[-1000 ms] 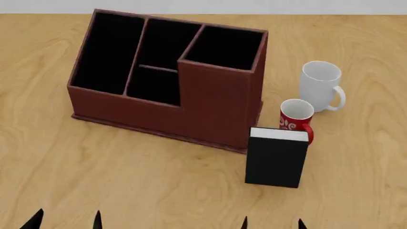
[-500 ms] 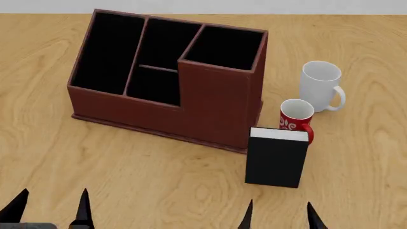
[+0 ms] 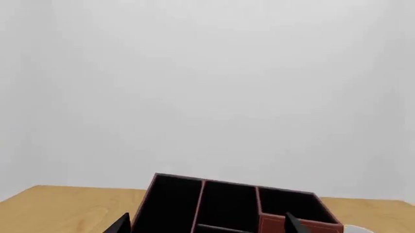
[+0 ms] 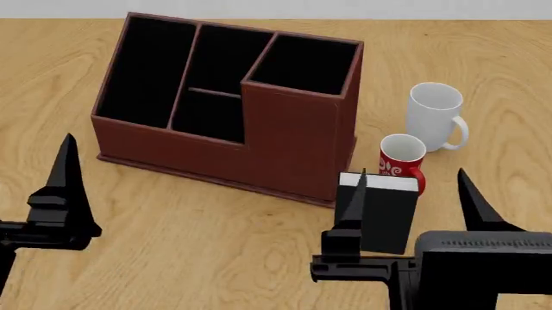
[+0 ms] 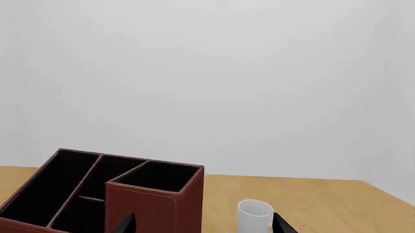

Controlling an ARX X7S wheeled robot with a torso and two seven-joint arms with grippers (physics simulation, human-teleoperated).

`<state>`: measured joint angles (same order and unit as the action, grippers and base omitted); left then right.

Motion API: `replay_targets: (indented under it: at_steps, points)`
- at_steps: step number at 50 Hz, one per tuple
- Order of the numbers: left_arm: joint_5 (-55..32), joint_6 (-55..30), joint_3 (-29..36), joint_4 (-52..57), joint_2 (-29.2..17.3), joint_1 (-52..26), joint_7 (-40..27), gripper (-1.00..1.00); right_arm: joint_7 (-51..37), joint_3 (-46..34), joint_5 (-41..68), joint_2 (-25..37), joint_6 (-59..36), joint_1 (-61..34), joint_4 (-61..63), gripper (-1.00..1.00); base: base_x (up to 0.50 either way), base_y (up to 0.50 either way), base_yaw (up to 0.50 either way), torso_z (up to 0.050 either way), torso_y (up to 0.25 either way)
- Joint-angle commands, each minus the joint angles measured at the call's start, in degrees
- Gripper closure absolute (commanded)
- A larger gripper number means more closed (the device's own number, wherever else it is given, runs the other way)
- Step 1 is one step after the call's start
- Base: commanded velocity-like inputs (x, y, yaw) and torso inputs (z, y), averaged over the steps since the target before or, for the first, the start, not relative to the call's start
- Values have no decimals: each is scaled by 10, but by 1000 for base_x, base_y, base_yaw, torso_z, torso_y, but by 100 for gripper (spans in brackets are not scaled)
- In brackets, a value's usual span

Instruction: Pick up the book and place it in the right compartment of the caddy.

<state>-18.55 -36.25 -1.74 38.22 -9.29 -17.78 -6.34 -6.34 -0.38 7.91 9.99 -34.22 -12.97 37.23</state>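
Here the book is seen standing upright on the table, its long axis vertical, its black cover turned toward the robot and its white page edges facing up. It stands just beside the near right corner of the caddy, with the red mug close behind it and the white mug farther back. The right compartment is at the caddy's taller, stepped end, which is the end nearest the book; nothing is seen inside it.

In the head view the right end effector is shown with its two pointed fingers spread apart, one finger overlapping the book's left edge in the picture and the other well to the book's right; whether either touches the book cannot be told. Only one finger of the left end effector is shown there, at the left, in front of the caddy's low end.

In the left wrist view both finger tips of the left end effector are seen set well apart at the picture's edge, with the caddy's open compartments beyond them; the book is not visible there. In the right wrist view the caddy's tall end and the white mug are shown between the parted tips, but neither the book nor the red mug.
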Motion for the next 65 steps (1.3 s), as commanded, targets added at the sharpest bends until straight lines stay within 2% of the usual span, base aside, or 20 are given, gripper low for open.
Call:
replay_targets:
  at_steps: [1,9,15,32,65]
  points:
    - [-79,-154,-49,89,-12,-103,-35,-100,-5,8,20,29,-135,-91,86,-100,0,0,0,0,0]
    - [-133,-274,-96,142,-14,-198,-82,-100,-8,15,38,34,-209,-142,131,-100,0,0,0,0,0]
    - [-145,-306,-107,149,-21,-239,-97,-100,-13,27,49,38,-261,-171,159,-100,0,0,0,0,0]
    - [-154,-317,-101,164,-33,-262,-115,-100,-17,34,61,57,-322,-224,188,-100,64,0,0,0,0]
    - [-174,-308,-105,166,-45,-259,-133,-100,-28,22,73,60,-315,-231,179,-100,186,0,0,0,0]
